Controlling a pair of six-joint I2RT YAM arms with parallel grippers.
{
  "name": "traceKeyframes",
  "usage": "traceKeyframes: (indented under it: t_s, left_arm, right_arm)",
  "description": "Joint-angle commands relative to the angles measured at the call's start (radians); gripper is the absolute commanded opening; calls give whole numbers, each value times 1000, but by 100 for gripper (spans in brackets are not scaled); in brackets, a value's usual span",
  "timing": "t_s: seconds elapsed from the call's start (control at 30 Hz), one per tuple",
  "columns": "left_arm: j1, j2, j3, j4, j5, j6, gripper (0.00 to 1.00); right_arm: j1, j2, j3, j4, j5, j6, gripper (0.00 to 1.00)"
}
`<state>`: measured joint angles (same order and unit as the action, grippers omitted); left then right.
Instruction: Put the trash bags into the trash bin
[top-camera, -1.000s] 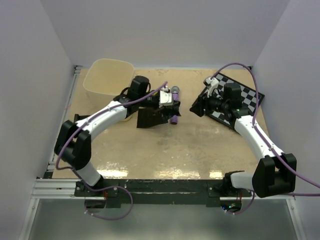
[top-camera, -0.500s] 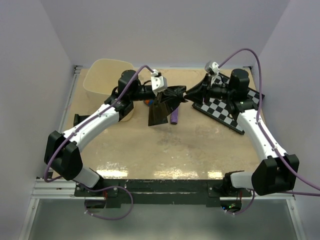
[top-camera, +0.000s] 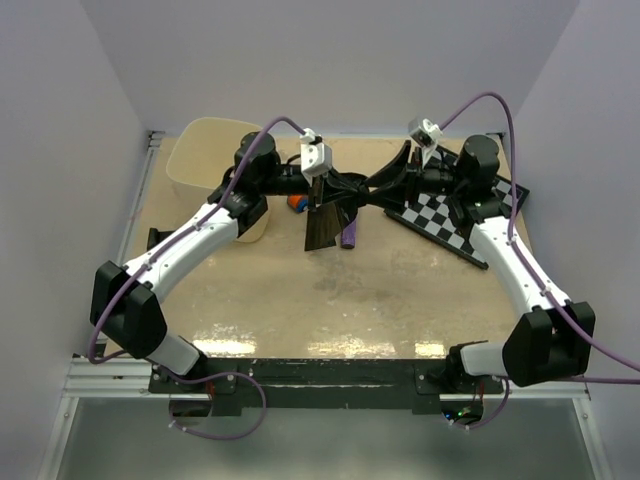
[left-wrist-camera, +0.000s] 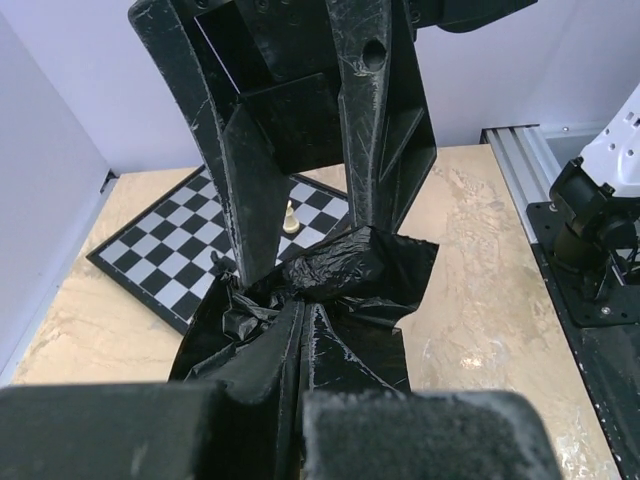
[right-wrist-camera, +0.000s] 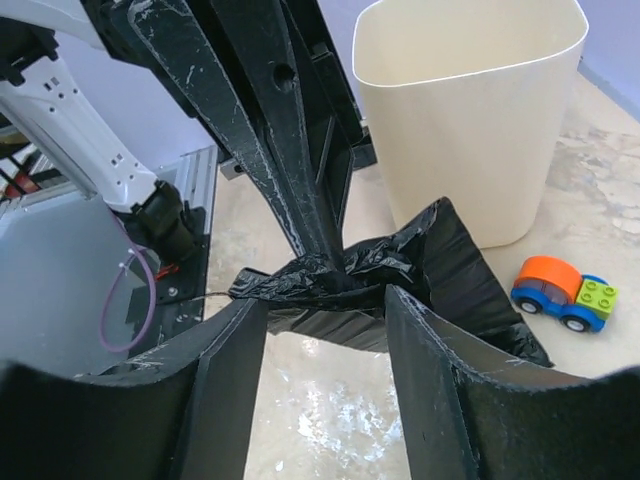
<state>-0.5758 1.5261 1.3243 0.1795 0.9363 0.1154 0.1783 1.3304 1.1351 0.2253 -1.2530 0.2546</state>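
the pale, mottled table (top-camera: 300, 300) is hard and a little glossy, so thin film could cling to it or slide on it. the trash bin (right-wrist-camera: 470, 120) stands at the far left corner, a cream plastic tub with stiff, smooth, tapering walls and a rounded-square mouth; i judge it firm enough to take a bag pushed in from above. the chequered board (left-wrist-camera: 170, 260) lies flat and rigid on the right. the trash bag (left-wrist-camera: 330, 290) hangs mid-table between the two arms, well apart from the bin's mouth: dark, glossy, crinkled film, bunched into a twisted neck with a flat panel drooping below. it looks nearly weightless, limp and slippery, likely to slide out of a loose pinch and to tear if stretched hard. the gathered neck, where the layers stack, looks like the best hold, not the single loose sheet. the left gripper (left-wrist-camera: 300, 310) is pressed together on that bunch. the right gripper (right-wrist-camera: 325, 300) is spread, its fingers either side of the film and not closed on it. a small plastic toy car (right-wrist-camera: 560, 290), orange, blue and green, sits by the bin's foot, a purple cylinder (top-camera: 348, 238) lies under the bag, and a pale chess piece (left-wrist-camera: 289, 217) stands on the board.
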Motion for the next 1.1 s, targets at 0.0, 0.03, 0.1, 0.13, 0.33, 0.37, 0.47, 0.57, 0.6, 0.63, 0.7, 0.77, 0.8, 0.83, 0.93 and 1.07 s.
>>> traceKeyframes:
  t_s: [0.0, 0.03, 0.1, 0.13, 0.33, 0.37, 0.47, 0.57, 0.6, 0.63, 0.7, 0.77, 0.8, 0.83, 0.93, 1.07]
  left_arm:
    - [5, 6, 50, 44, 36, -45, 0]
    - [7, 5, 52, 46, 29, -46, 0]
    - [5, -9, 44, 57, -26, -62, 0]
    - [8, -20, 32, 75, -63, -83, 0]
    - [11, -69, -4, 189, -125, -163, 0]
    - [13, -72, -4, 190, -128, -164, 0]
    - [13, -75, -4, 192, -111, -166, 0]
    - [11, -76, -7, 201, -82, -172, 0]
    - [11, -76, -5, 196, -70, -168, 0]
    - [13, -78, -5, 187, -67, -163, 0]
    - [11, -76, -7, 170, -59, -154, 0]
    - [11, -76, -7, 147, -42, -123, 0]
    - [11, -78, -5, 134, -36, -120, 0]
    - [13, -78, -5, 124, -28, -88, 0]
    - [13, -76, -2, 97, -21, -65, 0]
    - [11, -73, 1, 94, -8, -60, 0]
  right_arm:
    - [1, -39, 17, 15, 89, 31, 57]
    - [-3, -52, 37, -48, 146, -45, 58]
    - [-5, -86, 63, -128, 292, -139, 58]
    - [-7, -109, 68, -156, 359, -162, 59]
    - [-5, -151, 6, -147, 344, -81, 54]
    - [-5, -126, 6, -149, 310, -57, 50]
    - [-5, -94, -37, -45, 167, 49, 40]
    - [-3, -83, -37, 37, 165, 75, 38]
    - [-3, -73, -26, 54, 149, 80, 38]
    - [-3, -60, -15, 83, 130, 100, 38]
    - [-3, -47, -6, 198, 81, 184, 40]
    - [-3, -28, 12, 261, 58, 250, 42]
    - [-3, -22, 26, 266, 49, 259, 43]
    - [-3, -14, 29, 294, 35, 279, 44]
    - [1, -2, 38, 371, -2, 350, 45]
    - [19, -3, 48, 391, -14, 364, 54]
